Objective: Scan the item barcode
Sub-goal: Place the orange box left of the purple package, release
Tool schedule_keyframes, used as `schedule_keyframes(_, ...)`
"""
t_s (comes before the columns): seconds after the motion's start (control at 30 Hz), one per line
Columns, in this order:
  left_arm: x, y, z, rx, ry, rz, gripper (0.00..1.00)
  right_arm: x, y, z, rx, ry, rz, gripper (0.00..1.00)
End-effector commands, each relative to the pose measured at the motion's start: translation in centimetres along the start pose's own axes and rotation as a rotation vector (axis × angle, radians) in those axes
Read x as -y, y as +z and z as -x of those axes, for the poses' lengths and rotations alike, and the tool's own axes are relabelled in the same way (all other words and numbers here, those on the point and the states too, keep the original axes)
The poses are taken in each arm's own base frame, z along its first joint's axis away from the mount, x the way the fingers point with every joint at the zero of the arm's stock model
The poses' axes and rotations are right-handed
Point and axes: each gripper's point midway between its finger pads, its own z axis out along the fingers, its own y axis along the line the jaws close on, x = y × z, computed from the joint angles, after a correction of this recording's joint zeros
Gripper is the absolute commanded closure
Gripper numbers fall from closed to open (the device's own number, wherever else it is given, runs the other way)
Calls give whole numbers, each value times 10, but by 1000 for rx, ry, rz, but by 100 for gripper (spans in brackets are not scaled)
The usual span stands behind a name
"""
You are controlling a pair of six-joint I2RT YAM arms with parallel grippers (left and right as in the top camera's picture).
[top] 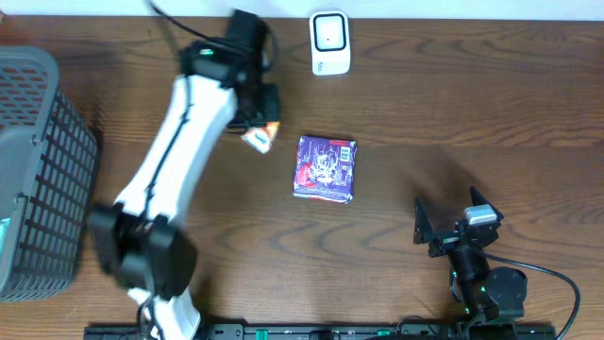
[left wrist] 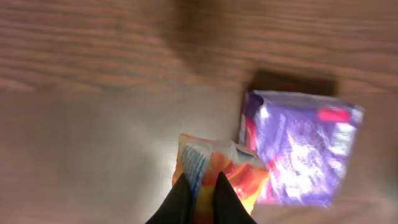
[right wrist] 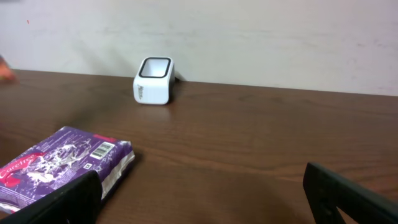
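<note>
The table (top: pixel 491 113) lies bare between the left gripper (top: pixel 261 130) and the scanner (top: pixel 329 42), which is set ahead of that hand and to its right, near the far edge. The purple packet (top: pixel 326 168) is found just to the hand's right, apart from it. The orange packet (top: pixel 260 138) is clamped in the closed left fingers, its long axis running outward from them. The right gripper (top: pixel 449 213) is spread wide and empty, well behind. The left arm is judged the nearer to the scanner.

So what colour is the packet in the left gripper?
The packet is orange, white and blue; left wrist view shows it best.
</note>
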Motion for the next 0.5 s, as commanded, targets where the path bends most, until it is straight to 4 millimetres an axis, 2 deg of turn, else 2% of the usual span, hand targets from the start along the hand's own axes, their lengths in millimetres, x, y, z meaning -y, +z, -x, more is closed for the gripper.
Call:
schedule_keyframes(0.0, -7, 45, 4, -40, -32, 83, 93, 0, 0, -1, -1, 7, 1, 1)
schedule_keyframes(0.07, -3, 67, 6, -62, -54, 71, 92, 0, 0, -1, 0, 7, 1, 1)
schedule_keyframes(0.1, 1, 75, 6, -75, -55, 48, 87, 0, 0, -1, 0, 7, 1, 1)
schedule_keyframes(0.17, 13, 83, 3, -106, -56, -16, 57, 0, 0, -1, -1, 7, 1, 1)
schedule_keyframes(0.23, 24, 78, 5, -106, -30, -84, 12, 0, 0, -1, -1, 7, 1, 1)
schedule_keyframes(0.27, 28, 70, 10, -94, -11, -114, 1, 0, 0, -1, -1, 7, 1, 1)
schedule_keyframes(0.33, 28, 45, 26, -42, -9, -132, 2, 0, 0, -1, -1, 7, 1, 1)
schedule_keyframes(0.37, 26, 14, 44, 29, -10, -150, 2, 0, 0, -1, -1, 7, 1, 1)
schedule_keyframes(0.4, 24, -4, 54, 76, -6, -162, 2, 0, 0, -1, 0, 7, 1, 1)
schedule_keyframes(0.47, 15, -54, 80, 210, -13, -187, 2, 0, 0, -1, -1, 7, 1, 1)
